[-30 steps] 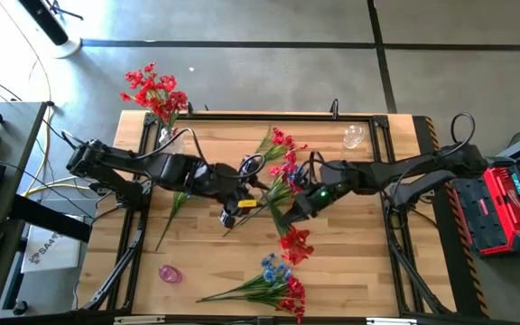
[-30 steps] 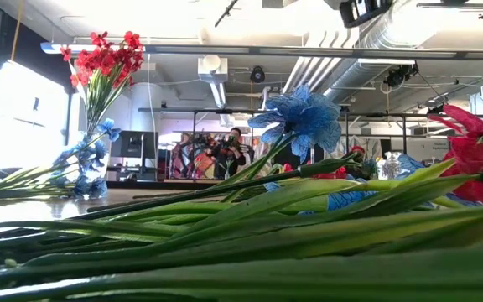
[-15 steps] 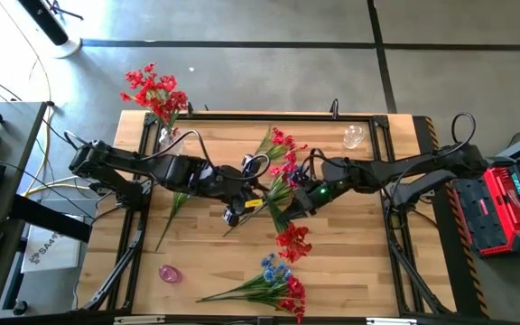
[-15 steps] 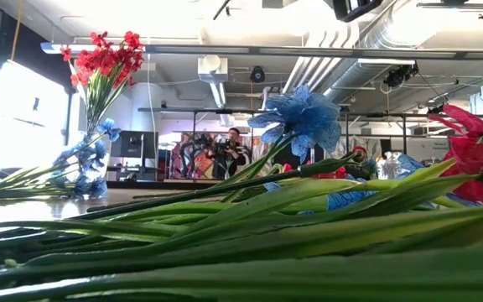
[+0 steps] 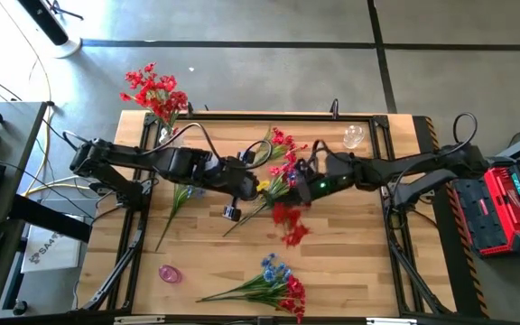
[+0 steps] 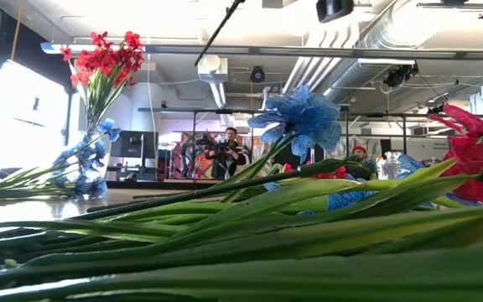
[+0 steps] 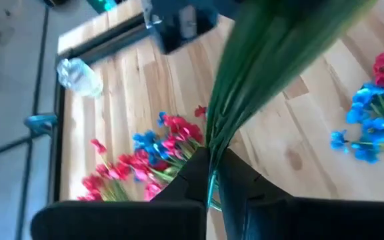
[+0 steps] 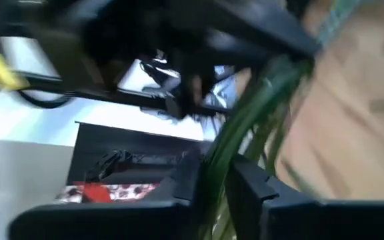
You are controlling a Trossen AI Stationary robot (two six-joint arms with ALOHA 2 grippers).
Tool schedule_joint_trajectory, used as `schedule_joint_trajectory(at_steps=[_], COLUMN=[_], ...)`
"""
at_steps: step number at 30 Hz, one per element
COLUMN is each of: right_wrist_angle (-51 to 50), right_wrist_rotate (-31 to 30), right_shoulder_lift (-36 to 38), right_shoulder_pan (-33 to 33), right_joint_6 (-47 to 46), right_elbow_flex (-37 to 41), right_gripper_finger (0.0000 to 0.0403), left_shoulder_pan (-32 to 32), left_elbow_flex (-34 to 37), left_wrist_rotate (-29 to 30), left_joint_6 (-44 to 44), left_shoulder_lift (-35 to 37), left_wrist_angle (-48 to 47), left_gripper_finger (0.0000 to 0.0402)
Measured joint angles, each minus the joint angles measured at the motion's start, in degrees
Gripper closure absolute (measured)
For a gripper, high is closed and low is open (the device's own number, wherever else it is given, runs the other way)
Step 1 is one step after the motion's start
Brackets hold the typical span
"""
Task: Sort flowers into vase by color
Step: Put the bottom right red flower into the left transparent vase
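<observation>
I have both arms meeting over the middle of the bench. My left tool is closed tight on a green stem; in the left wrist view the stem runs straight out from between the fingers, fanning wider away from them. My right tool sits just beside the left one, and the right wrist view shows stems passing between its fingers, which stand narrow around them; I can't tell whether they press on the stems or only frame them. A red spray hangs blurred just below the two tools, toward the near side of the bench.

Between and behind the tools lies a loose heap of red and blue flowers. A second bunch lies near the front edge, well apart from both tools, its stems pointing left. One more green stem lies under the left arm. The vase stands at the far left corner holding red flowers; a clear glass stands at the far right, and a small pink object rests near the front left.

From bench level, stems fill the foreground with a blue bloom above them.
</observation>
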State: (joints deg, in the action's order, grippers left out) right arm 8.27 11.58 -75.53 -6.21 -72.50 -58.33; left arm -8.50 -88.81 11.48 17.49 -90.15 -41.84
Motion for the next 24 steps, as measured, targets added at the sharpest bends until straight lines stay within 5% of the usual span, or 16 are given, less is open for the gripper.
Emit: schedule_joint_trajectory(at_steps=[9,14,24], right_wrist_angle=[-0.2,2.6,-1.3], right_wrist_rotate=[-2.5,-5.5,-13.7], right_shoulder_lift=[8.2,13.0,23.6], right_shoulder_pan=[3.9,6.1,8.3], right_joint_6=[17.9,26.4,43.3], right_elbow_flex=[0.1,-0.2,-0.2], right_gripper_finger=[0.0276,0.0259,0.0238], left_shoulder_pan=[0.4,1.0,4.7], left_elbow_flex=[-0.3,0.2,0.0], left_wrist_rotate=[-1.4,-10.6,-11.0], left_joint_6=[-2.1,-7.4,-16.7], left_shoulder_lift=[0.2,0.1,2.0], left_wrist_angle=[1.6,6.5,11.8], left_gripper_finger=[0.0401,0.0401,0.0401])
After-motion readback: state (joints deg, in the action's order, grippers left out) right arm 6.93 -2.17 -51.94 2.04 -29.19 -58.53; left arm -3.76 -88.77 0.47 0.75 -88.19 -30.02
